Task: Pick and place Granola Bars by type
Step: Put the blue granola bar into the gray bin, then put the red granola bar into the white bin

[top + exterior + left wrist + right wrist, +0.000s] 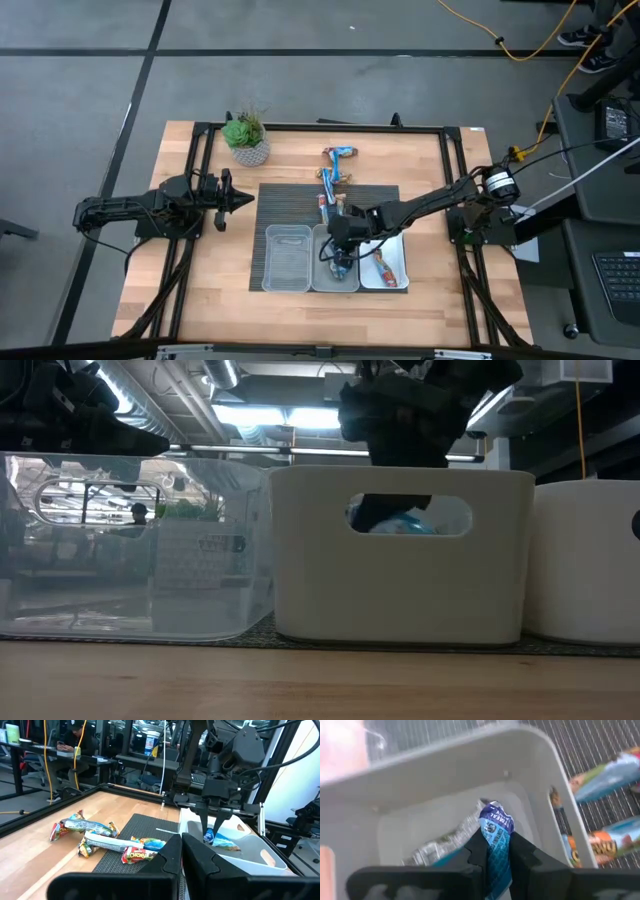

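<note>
The right gripper (341, 262) hangs over the middle white plastic tray (352, 281), its fingers (476, 851) pinched tight on a slim blue-wrapped granola bar (496, 845). The bar lies slanted between them, nearer to level than upright, with one end poking out past the fingertips. Its lower end looks to be inside the tray walls already; whether it touches the bottom I cannot tell. Another blue and silvery wrapped bar (437, 847) lies flat on the tray floor just beside it, so the held bar should land next to its own kind once the fingers part.

In the right-hand tray a red-orange wrapped bar (383, 266) lies alone. The clear tray on the left (287, 258) shows nothing inside. Several unsorted bars (97, 839) lie on the dark ribbed mat (290, 205) and the wooden tabletop (200, 290) beyond the trays, all nearer the right arm than the left.

The left gripper (236, 199) waits well off at the tabletop's left side, its fingers drawn together with nothing between them.
</note>
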`<move>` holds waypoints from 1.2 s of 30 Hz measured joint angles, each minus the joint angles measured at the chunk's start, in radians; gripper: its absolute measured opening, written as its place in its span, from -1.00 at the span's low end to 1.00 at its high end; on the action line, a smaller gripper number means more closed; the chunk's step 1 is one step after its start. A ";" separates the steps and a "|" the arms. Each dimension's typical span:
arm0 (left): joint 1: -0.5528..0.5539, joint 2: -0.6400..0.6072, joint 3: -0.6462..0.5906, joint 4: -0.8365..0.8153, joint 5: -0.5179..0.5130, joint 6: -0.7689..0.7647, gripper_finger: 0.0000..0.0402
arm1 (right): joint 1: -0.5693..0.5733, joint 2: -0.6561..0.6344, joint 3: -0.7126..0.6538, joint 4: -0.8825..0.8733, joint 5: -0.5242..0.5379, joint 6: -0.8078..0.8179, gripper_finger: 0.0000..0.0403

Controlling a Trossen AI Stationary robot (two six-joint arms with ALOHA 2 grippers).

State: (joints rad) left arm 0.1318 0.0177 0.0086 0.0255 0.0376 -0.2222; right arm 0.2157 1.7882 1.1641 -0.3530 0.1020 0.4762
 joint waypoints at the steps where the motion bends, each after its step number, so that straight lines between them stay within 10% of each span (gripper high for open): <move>1: 0.000 0.000 0.000 0.000 0.000 0.000 -0.97 | 0.000 0.000 0.000 0.004 0.000 0.010 -0.74; 13: 0.000 0.000 0.000 0.000 0.000 0.000 -0.97 | -0.002 0.000 0.000 -0.005 -0.015 0.017 -0.72; 27: 0.000 0.000 0.000 0.000 0.000 0.000 -0.97 | -0.010 -0.016 0.001 -0.047 -0.027 0.070 0.24; 36: 0.000 0.000 0.000 0.000 0.000 0.000 -0.97 | -0.050 -0.087 0.227 -0.374 0.127 -0.054 0.34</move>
State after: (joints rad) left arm 0.1314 0.0177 0.0084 0.0254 0.0376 -0.2224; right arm 0.1656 1.7016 1.3913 -0.7275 0.2294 0.4222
